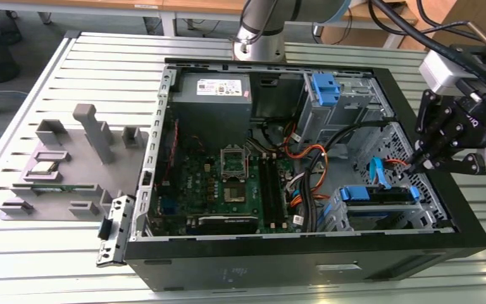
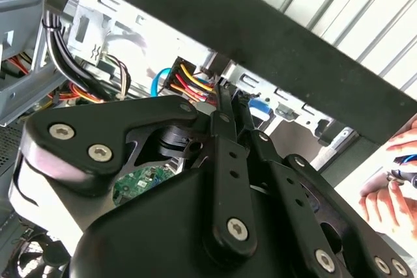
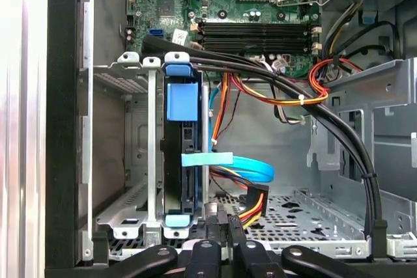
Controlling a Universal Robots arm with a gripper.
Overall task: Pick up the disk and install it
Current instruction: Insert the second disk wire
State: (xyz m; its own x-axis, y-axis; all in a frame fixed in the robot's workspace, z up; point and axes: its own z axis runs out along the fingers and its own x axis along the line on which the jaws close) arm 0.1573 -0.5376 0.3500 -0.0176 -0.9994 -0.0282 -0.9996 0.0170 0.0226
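Gripper [image 1: 414, 166] hung over the rim of the open black PC case [image 1: 311, 263], on the exterior view's right, fingers pressed together on nothing, tips among cables. The disk [image 3: 182, 161], blue bracket on its edges, sat upright in the metal drive cage [image 3: 124, 154] just beside the fingertips. Black cable bundle [image 3: 313, 115], orange-red-yellow wires [image 3: 260, 96] and a flat blue ribbon cable [image 3: 251, 166] crowded the bay. Green motherboard [image 1: 226, 183] lay left of it; grey ridged table [image 1: 99, 69] underneath. A hand [image 2: 391, 187] showed in the second wrist view.

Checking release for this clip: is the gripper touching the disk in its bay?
Cannot tell. In the first wrist view the gripper sits right by the disk standing in its bay, but neither contact nor gap shows plainly.
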